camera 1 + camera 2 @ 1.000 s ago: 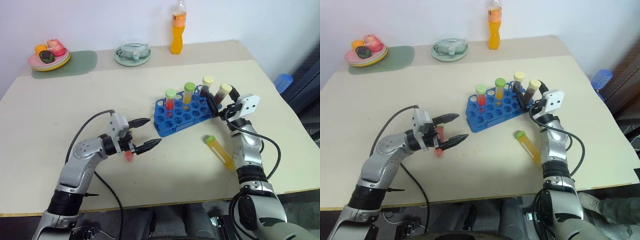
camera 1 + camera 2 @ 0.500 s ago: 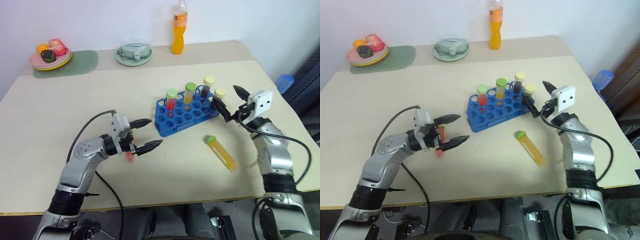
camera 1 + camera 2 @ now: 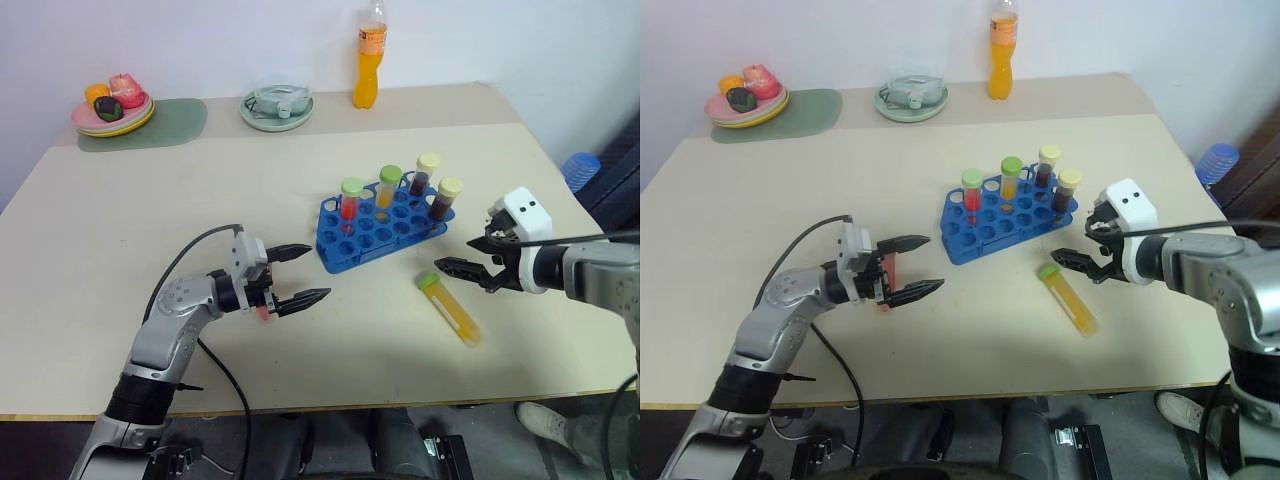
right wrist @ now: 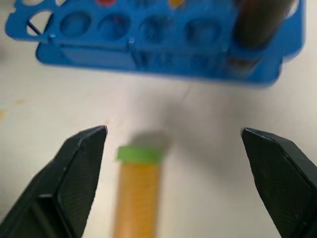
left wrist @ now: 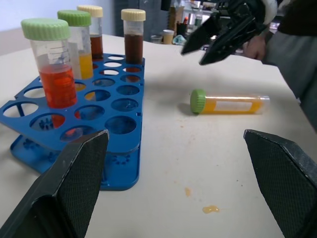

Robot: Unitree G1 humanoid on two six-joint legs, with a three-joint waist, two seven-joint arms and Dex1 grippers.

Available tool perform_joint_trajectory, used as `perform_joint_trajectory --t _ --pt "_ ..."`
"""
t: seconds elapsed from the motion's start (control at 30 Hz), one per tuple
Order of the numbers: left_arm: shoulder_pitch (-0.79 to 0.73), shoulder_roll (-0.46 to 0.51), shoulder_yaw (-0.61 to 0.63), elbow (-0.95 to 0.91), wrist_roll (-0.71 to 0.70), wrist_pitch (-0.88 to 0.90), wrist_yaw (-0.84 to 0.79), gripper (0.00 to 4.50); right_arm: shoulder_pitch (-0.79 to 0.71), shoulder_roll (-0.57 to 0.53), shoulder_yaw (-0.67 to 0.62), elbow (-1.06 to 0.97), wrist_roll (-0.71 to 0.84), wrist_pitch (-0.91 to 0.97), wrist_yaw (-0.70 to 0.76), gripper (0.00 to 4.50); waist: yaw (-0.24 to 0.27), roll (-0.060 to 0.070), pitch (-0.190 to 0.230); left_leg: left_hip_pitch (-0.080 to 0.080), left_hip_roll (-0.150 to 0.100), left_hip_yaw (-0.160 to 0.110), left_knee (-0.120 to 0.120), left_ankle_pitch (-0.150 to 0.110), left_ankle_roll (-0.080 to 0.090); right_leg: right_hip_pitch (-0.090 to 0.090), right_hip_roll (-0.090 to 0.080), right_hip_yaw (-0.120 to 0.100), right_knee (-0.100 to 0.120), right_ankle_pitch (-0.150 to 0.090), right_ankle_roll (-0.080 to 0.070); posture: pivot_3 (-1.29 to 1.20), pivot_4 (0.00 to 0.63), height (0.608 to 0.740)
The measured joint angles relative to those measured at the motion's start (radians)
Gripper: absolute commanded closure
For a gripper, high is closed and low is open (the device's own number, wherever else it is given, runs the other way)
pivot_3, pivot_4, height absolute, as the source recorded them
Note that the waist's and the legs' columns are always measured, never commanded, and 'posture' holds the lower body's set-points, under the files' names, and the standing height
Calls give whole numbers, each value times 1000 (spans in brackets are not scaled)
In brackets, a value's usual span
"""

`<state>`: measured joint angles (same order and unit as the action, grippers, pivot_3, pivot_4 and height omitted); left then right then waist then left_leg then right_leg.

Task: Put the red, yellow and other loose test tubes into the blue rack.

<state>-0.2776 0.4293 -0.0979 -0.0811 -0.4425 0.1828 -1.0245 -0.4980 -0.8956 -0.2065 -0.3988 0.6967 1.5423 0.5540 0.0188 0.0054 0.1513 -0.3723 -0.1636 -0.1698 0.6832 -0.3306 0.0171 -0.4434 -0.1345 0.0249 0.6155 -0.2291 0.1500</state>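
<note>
The blue rack (image 3: 375,232) stands mid-table with a red tube (image 3: 351,200), a yellow tube (image 3: 389,187) and a dark-brown, cream-capped tube (image 3: 449,198) upright in its back row, and another such tube at the right end of its front row. One loose yellow tube (image 3: 450,309) with a green cap lies on the table just right of the rack's near side. My right gripper (image 3: 458,252) hovers open above its capped end, pointing down and left; in the right wrist view the tube (image 4: 136,193) lies between the spread fingers (image 4: 79,168). My left gripper (image 3: 318,272) is open and empty, level, left of the rack.
A tall orange drink bottle (image 3: 369,68), a pale green round dish (image 3: 277,106) and a plate of fruit (image 3: 112,106) on a green mat line the far edge. A blue object (image 3: 581,166) sits off the table's right side.
My right gripper let go of the dark-brown tube, which now stands in the rack's right end, drew back and tipped down over the loose yellow tube. The left gripper stayed put.
</note>
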Motion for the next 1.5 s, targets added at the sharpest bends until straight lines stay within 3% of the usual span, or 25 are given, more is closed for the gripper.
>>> perform_joint_trajectory --t 0.3,0.67,0.77,0.97,1.27,1.43,1.5 --pt "11 -1 -4 0 3 -3 -4 0 53 -20 76 19 149 66 -143 69 18 0 0 0 0 1 0 0 1 0 0 -1 0 0 0 0 150 740" --pt "40 4 -3 -3 7 -3 4 0 30 67 153 29 193 66 -320 69 19 -1 0 0 0 1 0 0 1 0 0 -1 0 0 0 0 150 740" --pt "45 5 -3 -13 7 -3 5 0 28 63 182 13 180 66 -343 818 19 -2 -1 1 0 1 0 0 1 0 0 -1 0 0 0 0 150 740" --pt "64 13 -1 -25 8 -3 18 0 22 35 270 -44 81 50 -353 3641 19 -2 -1 1 0 1 0 0 1 0 0 -1 0 0 0 0 150 740" --pt "67 17 2 -26 7 -3 27 0 24 -119 435 -121 -27 -96 -204 3641 22 -3 -1 0 0 1 0 0 1 1 0 -1 -1 0 0 0 150 740" --pt "66 16 2 -28 7 -3 26 0 66 -104 350 -157 27 -275 -2 3641 19 -3 -1 0 0 1 0 0 1 0 0 -1 -1 0 0 0 150 740" --pt "67 19 5 -29 7 -3 26 0 69 -42 265 -149 63 -363 64 3641 20 -4 0 1 0 1 0 0 1 0 1 -1 -1 0 0 0 150 740"
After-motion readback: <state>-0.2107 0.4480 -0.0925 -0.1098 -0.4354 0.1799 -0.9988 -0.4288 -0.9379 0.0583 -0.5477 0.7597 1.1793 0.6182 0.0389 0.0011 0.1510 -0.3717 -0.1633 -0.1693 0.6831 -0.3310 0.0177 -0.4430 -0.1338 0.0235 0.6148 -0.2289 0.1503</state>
